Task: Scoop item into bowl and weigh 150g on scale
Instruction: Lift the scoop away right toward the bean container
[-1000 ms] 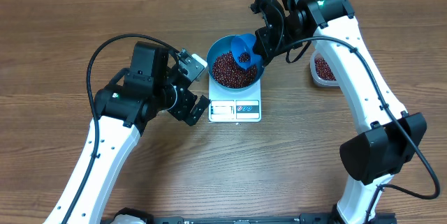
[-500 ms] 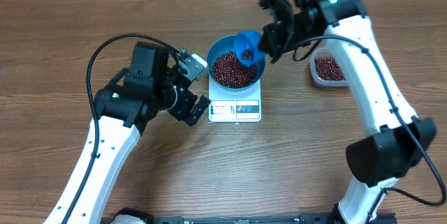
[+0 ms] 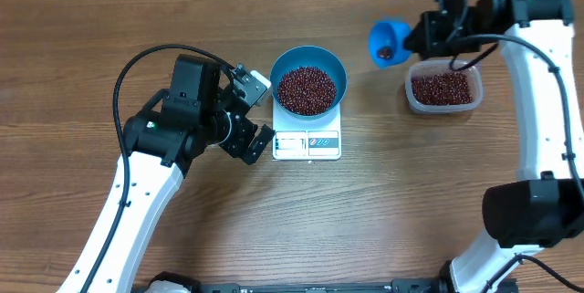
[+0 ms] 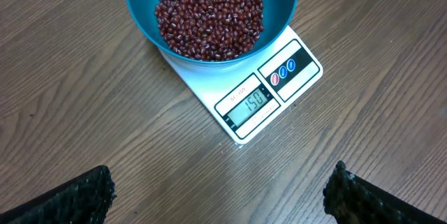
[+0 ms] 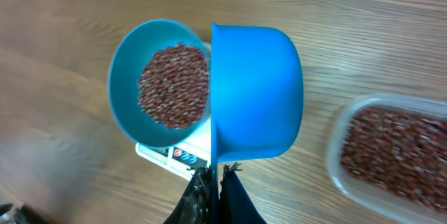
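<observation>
Resting on the small white square digital scale point(image 3: 307, 144), the large round glossy blue bowl point(image 3: 339, 74) holds a heap of small dark red-brown beans point(image 3: 307, 89) near the middle of the wooden desk point(image 3: 91, 37). The bowl overhangs the scale's platform, so only the grey display strip shows along the near edge. In the left wrist view that display reads 150.

The left fingers point(image 4: 77, 196) are spread as wide as they go and hold nothing. They are poised above the desk just left of the scale. One tip shows at each lower corner of the left wrist view, with the scale and bowl beyond them.

The right fingers point(image 5: 215, 192) are pinched tight on the handle of a small blue plastic scoop point(image 3: 388, 41). The scoop is held between the bowl and a clear rectangular plastic tub point(image 3: 410, 92), nearer the tub. Its mouth is turned towards the overhead camera and a few beans lie in it.

The tub stands on the desk to the right of the bowl, well apart from the scale, and is part-filled with more of the same beans. In the right wrist view the scoop's smooth outside covers part of the bowl's rim, and the picture is slightly blurred.
</observation>
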